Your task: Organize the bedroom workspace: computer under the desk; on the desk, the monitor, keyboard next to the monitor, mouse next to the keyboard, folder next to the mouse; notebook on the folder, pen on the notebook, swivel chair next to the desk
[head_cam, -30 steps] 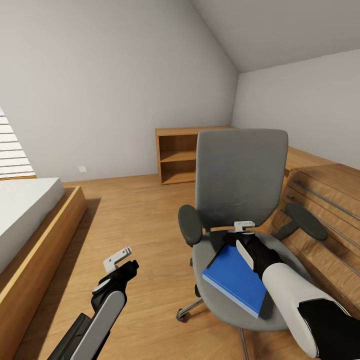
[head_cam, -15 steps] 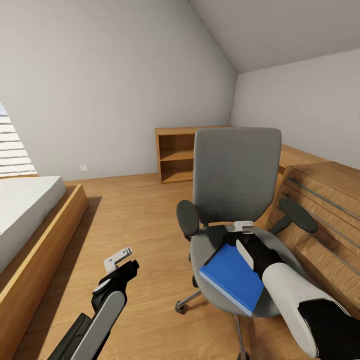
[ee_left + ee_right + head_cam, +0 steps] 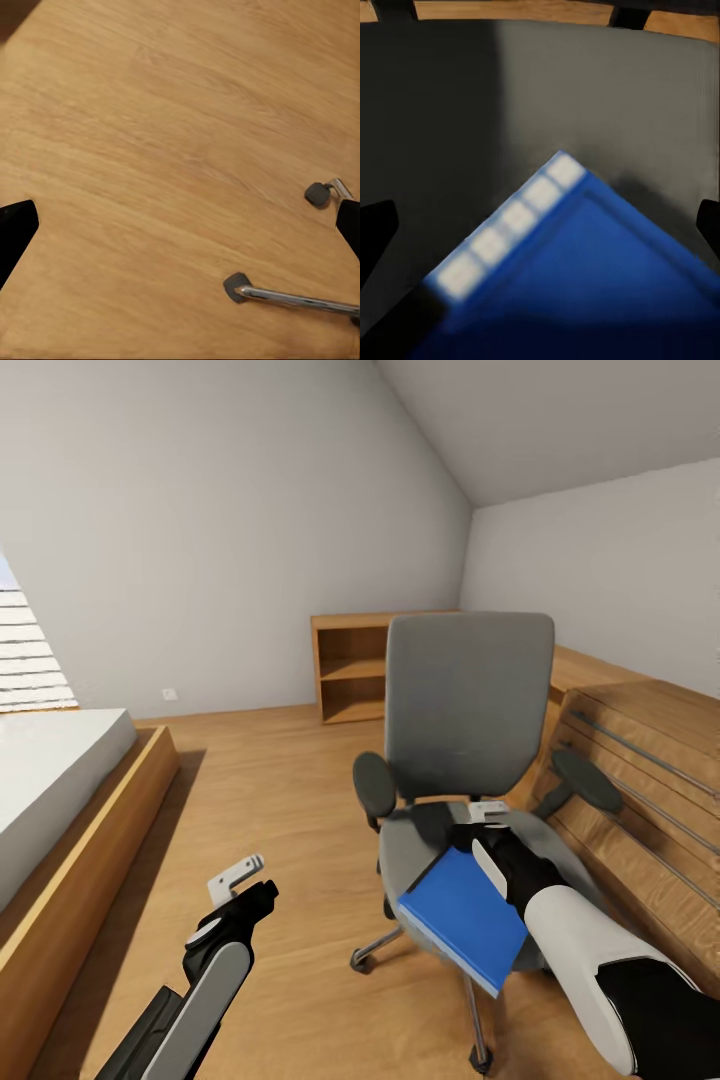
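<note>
the swivel chair (image 3: 468, 710) stands on the wood floor (image 3: 290, 780) beside a slatted wooden unit (image 3: 640, 780), bearing the blue folder (image 3: 462, 916), which juts over the seat's front edge. the right gripper (image 3: 488, 815) hangs just above the folder's far corner, fingers apart, apparently drawing the folder off the seat. the left gripper (image 3: 238, 874) idles apart over bare floor.

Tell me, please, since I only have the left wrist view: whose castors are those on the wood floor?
Observer: They belong to the swivel chair, standing to the right of the left gripper.
Operator: Is the folder on it?
Observer: Yes, the blue folder lies on the seat, its near corner past the seat's front edge.
Operator: And the right arm?
Observer: The right gripper is over the seat at the folder's far corner, open.
</note>
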Controlling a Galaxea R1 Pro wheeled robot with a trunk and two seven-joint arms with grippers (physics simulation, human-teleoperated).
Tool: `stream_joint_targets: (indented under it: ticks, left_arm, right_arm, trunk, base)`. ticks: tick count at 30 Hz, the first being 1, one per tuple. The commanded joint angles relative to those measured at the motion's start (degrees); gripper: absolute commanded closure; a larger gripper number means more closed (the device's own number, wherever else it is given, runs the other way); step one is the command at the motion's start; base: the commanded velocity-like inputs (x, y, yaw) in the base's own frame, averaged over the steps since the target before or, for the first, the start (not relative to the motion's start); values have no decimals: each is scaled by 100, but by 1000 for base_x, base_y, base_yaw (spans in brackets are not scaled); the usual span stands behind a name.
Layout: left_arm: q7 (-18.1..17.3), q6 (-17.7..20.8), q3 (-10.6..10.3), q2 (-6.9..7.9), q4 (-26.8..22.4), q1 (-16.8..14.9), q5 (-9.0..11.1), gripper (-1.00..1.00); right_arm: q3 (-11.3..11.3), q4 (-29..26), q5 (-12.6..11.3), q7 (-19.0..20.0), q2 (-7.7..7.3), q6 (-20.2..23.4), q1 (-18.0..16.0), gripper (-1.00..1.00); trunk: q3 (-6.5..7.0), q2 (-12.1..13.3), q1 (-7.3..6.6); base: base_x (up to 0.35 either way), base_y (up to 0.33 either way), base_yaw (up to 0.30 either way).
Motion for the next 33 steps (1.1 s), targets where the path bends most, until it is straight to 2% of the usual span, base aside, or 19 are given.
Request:
stream_joint_targets:
  ticks: [1, 18, 30, 33]
  left_arm:
    - [39, 38, -8, 5, -8, -6, 18, -100]
    - [39, 43, -8, 5, -8, -6, 18, -100]
    - [39, 51, -8, 5, -7, -6, 25, -100]
    - [39, 48, -8, 5, -7, -6, 21, -100]
  right_arm:
    - [47, 59, -96, -45, -7, 20, 3, -100]
    - [47, 53, -96, -45, -6, 22, 3, -100]
    - [47, 50, -96, -45, -4, 19, 3, -100]
    - [48, 50, -96, -45, -5, 20, 3, -100]
  trunk:
    - [-7, -2, -3]
    - [-7, -2, -3]
    - [-7, -2, -3]
    - [47, 118, -69]
  base:
    - [-236, 0, 0]
    - [-134, 0, 0]
    - [-23, 0, 0]
    - [-1, 0, 0]
